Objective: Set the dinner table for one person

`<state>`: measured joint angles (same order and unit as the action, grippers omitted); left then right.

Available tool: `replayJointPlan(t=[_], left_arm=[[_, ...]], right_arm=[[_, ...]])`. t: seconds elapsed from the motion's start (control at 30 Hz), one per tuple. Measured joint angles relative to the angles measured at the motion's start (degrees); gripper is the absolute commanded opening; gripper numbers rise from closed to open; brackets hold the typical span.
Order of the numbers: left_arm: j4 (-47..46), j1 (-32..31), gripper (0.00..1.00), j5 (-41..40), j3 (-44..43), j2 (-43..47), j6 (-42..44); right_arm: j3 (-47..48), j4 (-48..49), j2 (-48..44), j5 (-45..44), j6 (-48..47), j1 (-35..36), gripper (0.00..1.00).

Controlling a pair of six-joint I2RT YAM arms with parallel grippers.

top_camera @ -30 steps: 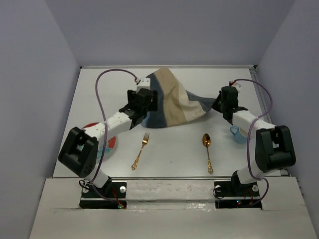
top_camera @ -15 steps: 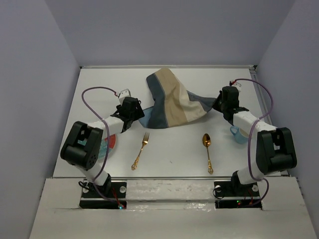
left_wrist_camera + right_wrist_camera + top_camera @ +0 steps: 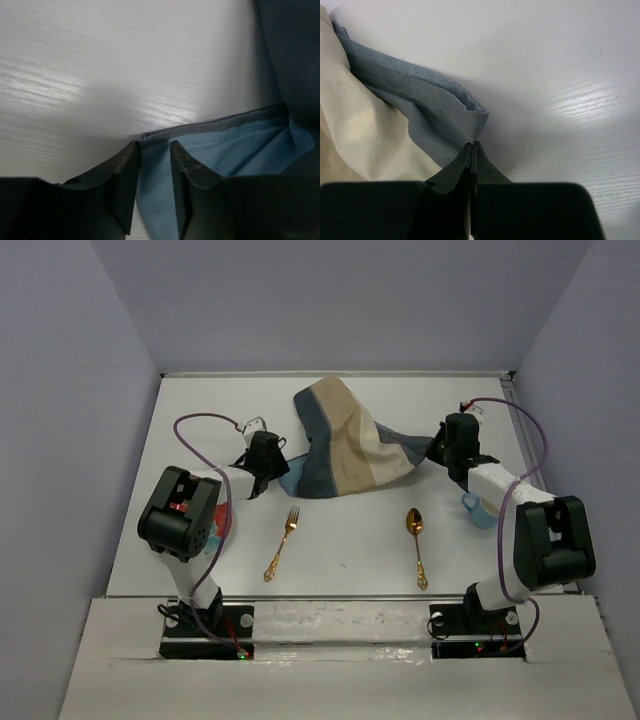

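1. The dinner table [image 3: 350,550] fills the view. The placemat [image 3: 350,445] lies rumpled toward its 12 o'clock edge, so I'd say you're on the mat-spreading step.
2. Your right gripper [image 3: 471,145] is at the mat's 3 o'clock corner, its fingers pressed together with that corner apparently pinched at the tips.
3. Your left gripper [image 3: 154,147] is at the 8 o'clock corner with the jaws a narrow gap apart. The blue hem lies between them (not squeezed, as far as I can judge).
4. The fork [image 3: 283,542] and spoon [image 3: 416,540] wait at the mat's 7 and 5 o'clock.
5. Next call: clamp the left on that hem, then draw both corners apart toward 9 and 3 until the mat lies flat.
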<state>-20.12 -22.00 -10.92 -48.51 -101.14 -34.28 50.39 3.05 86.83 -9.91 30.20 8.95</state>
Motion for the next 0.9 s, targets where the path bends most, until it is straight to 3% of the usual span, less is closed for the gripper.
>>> replayJointPlan(t=[0.17, 0.43, 0.63, 0.73, 0.9], left_arm=[[-1.4, 0.0, 0.00, 0.7, -0.6, -1.6, -0.4], [-0.4, 0.0, 0.00, 0.4, 0.0, 1.9, 0.2], [3.3, 0.0, 0.00, -0.4, -1.0, 20.0, 1.4], [5.1, 0.0, 0.00, -2.0, -6.8, 30.0, 2.9], [6.1, 0.3, 0.00, -3.8, -17.4, 39.4, 5.6]], right_arm=[[0.0, 0.0, 0.0, 0.1, 0.0, 0.0, 0.00], [0.0, -0.2, -0.4, 0.8, -0.3, 0.0, 0.00], [1.8, -4.8, -7.8, 1.6, -1.4, 0.0, 0.00], [5.7, -7.9, -13.3, 1.5, -2.4, 0.0, 0.00], [15.7, -11.8, -21.5, 0.9, -4.3, 0.0, 0.00]])
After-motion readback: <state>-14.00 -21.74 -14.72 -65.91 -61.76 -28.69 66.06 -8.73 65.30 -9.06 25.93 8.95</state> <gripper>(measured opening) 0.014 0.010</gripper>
